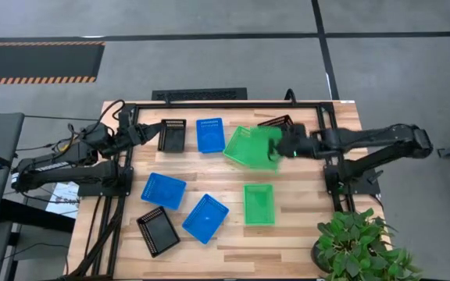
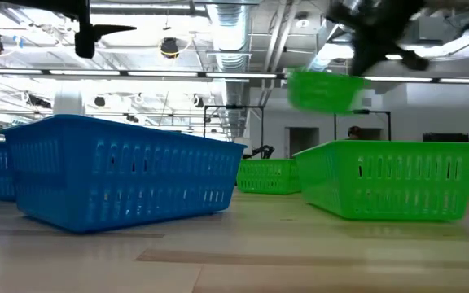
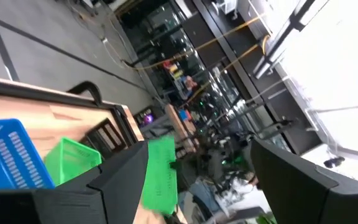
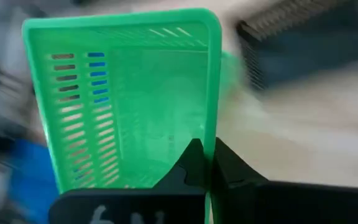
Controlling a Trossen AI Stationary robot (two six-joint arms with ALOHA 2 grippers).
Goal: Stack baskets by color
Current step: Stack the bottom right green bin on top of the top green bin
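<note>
Wooden bench (image 1: 303, 234): right pincer (image 4: 205, 155) clamped on a green basket (image 4: 129, 99) rim, lifted near the rear. Left pincer (image 3: 197, 180) spread, idle. Advise squaring it above another green basket (image 1: 258, 204) before lowering.

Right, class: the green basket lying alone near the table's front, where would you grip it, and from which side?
Take the green basket by one thin rim wall, coming straight down from above. It sits flat and open side up with bare table all round, so a finger can likely drop on each side of the wall, as the right gripper pinches its raised green basket's rim.
</note>
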